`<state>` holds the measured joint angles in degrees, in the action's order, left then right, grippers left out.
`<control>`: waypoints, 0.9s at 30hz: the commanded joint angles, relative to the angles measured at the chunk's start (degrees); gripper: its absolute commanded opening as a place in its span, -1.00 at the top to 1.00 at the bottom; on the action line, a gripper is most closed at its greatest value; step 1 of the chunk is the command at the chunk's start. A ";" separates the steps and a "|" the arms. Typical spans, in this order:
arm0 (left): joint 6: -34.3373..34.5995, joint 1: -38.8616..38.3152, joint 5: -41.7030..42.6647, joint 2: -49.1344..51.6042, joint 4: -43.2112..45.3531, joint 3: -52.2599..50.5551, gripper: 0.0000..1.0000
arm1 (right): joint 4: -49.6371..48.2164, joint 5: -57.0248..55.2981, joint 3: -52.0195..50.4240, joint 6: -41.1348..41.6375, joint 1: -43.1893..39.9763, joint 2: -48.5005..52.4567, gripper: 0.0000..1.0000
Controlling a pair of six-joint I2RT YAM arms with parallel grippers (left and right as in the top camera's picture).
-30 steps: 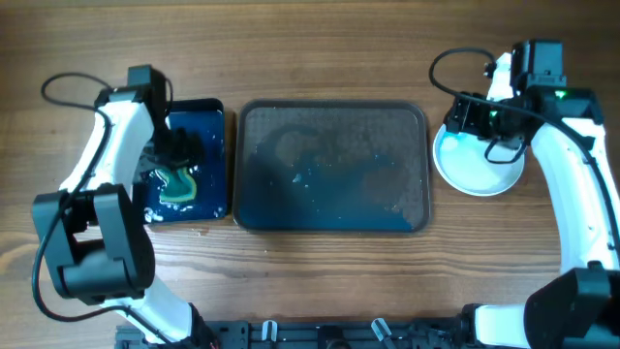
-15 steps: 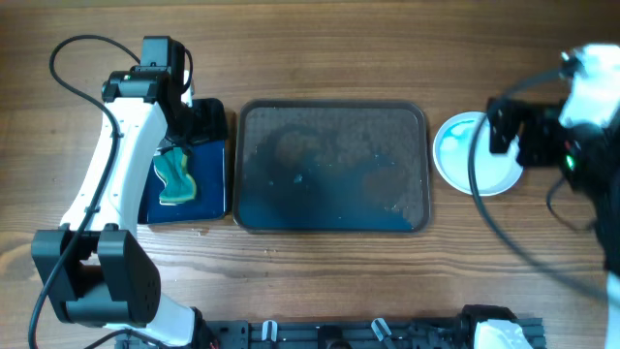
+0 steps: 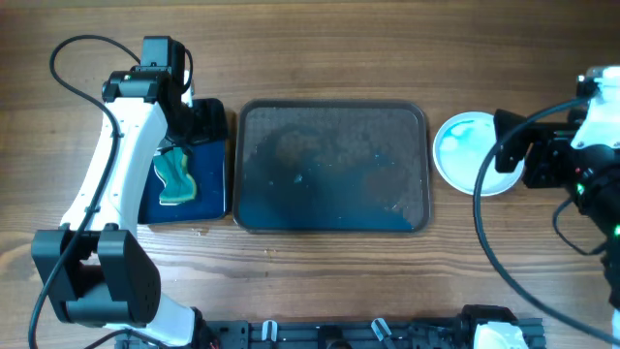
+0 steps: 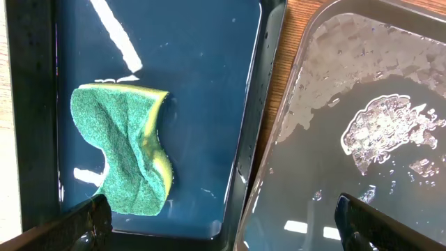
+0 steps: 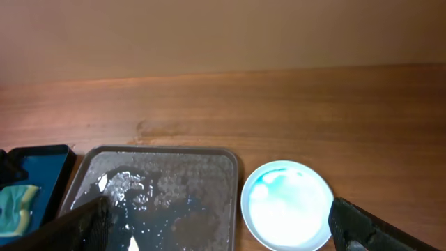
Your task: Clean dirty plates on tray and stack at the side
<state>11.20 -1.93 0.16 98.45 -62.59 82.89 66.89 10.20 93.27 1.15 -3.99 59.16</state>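
Withdrawal is the change: a second ago the right gripper sat over the plates, and now it hangs clear to their right, jaws spread and empty. The left gripper, also spread wide, has lifted off the sponge in the blue tray. The larger tray carries no plates; the stack stands on the table just beside it, so the job looks about finished. Both wrist views show suds pooled on the wet tray; the right wrist view shows the top plate whole with its pale blue film.
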 commanded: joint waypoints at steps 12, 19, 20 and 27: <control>-0.50 -0.20 0.87 -0.09 0.15 0.59 -1.00 | -58.47 2.91 -68.83 -0.07 7.58 -37.66 -0.99; -0.50 -0.20 0.87 -0.09 0.15 0.59 -1.00 | -66.23 3.67 -87.93 6.45 7.78 -52.48 -1.00; -0.50 -0.20 0.87 -0.09 0.15 0.59 -1.00 | -66.20 3.65 -89.11 6.47 7.80 -53.42 -1.00; -0.48 -0.20 0.87 -0.09 0.15 0.59 -1.00 | -68.04 3.19 -92.96 6.40 7.96 -58.99 -0.99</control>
<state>11.20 -1.93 0.38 98.45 -62.59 82.89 -0.19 12.67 0.69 6.44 3.62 2.42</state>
